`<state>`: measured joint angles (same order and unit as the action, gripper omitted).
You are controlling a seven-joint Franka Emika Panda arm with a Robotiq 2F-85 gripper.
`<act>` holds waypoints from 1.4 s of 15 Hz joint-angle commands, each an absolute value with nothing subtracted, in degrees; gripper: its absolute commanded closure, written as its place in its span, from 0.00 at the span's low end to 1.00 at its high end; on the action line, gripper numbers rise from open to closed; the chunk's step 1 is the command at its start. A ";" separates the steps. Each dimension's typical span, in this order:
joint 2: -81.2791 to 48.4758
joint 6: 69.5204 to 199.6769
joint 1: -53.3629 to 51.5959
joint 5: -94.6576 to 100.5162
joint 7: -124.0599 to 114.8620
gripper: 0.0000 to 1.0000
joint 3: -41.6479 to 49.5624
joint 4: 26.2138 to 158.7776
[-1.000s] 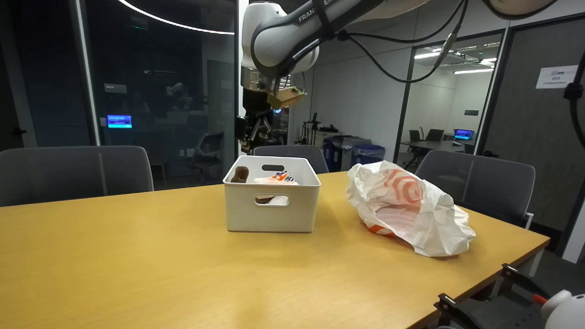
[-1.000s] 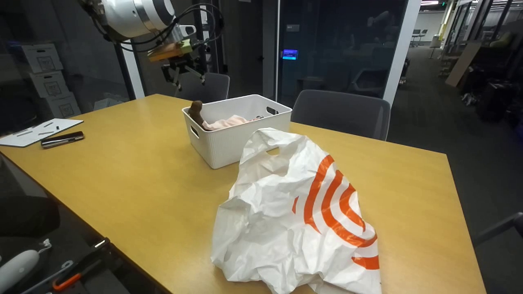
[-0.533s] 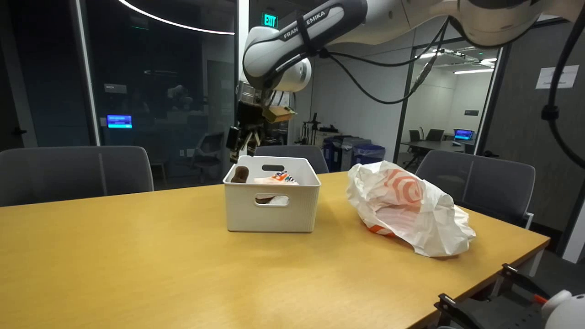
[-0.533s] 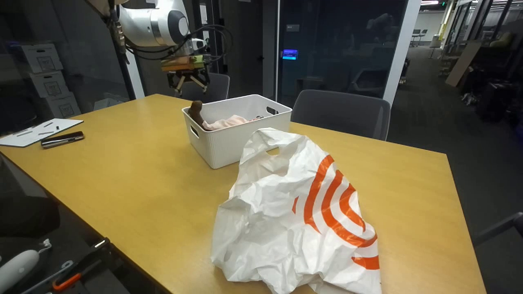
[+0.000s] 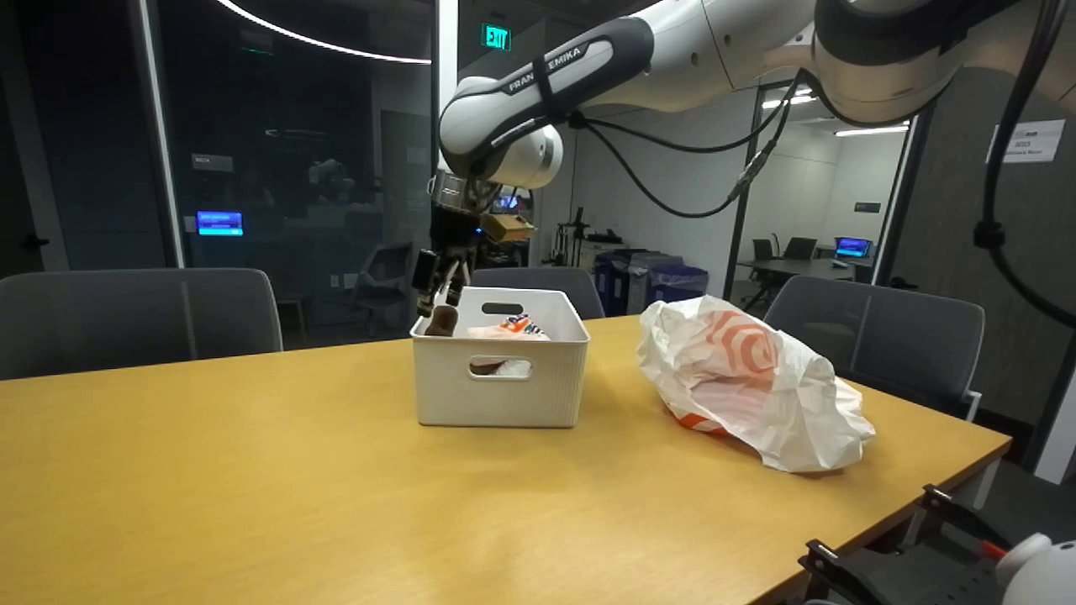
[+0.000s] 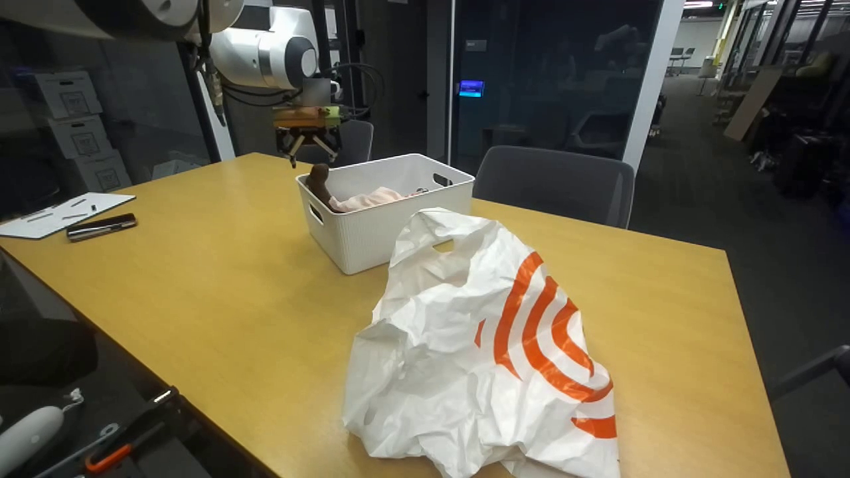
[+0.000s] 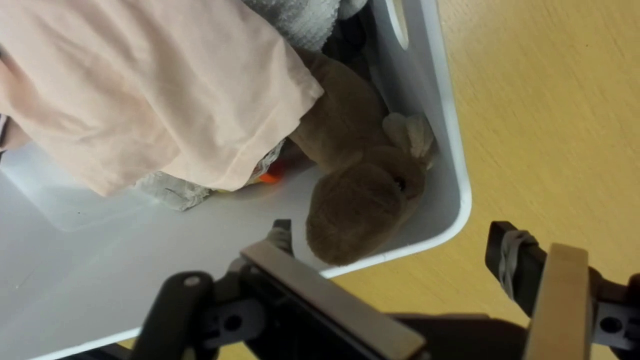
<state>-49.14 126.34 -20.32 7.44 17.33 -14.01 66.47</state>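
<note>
Yellow wooden counter [image 5: 252,487]: white rectangular plastic bin [image 5: 496,403]; brown plush animal [image 7: 357,162] inside seemed light, soft, graspable by head [image 7: 355,215]; fingers [image 7: 560,300] stood wide.

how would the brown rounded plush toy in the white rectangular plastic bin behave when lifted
The plush toy will probably flop, given its soft, bent body. Its fuzzy surface should resist slipping. The rumpled peach fabric overlapping it may drag along.

In an exterior view, the white-and-black robot arm [image 5: 710,50] extends from the upper right and slopes down leftward — its wrist [image 5: 525,158] bent so the jaws point downward — and the wrist view shows those jaws spread wide.
</note>
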 commanded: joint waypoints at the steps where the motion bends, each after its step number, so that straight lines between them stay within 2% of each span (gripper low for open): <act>1: -51.51 122.85 -19.63 5.78 21.84 0.00 -15.33 61.09; 6: -51.73 120.61 -18.69 6.06 24.07 0.00 -16.32 60.33; 9: -52.47 115.04 -19.89 6.24 22.58 0.00 -14.76 58.02; 10: -50.50 118.54 -19.12 7.20 22.20 0.00 -15.26 62.62; 14: -51.02 116.82 -19.24 7.20 22.19 0.00 -15.18 61.62; 20: -54.82 121.20 -20.16 8.76 22.12 0.00 -14.06 58.80; 21: -55.33 121.65 -20.34 9.02 22.20 0.25 -13.93 58.14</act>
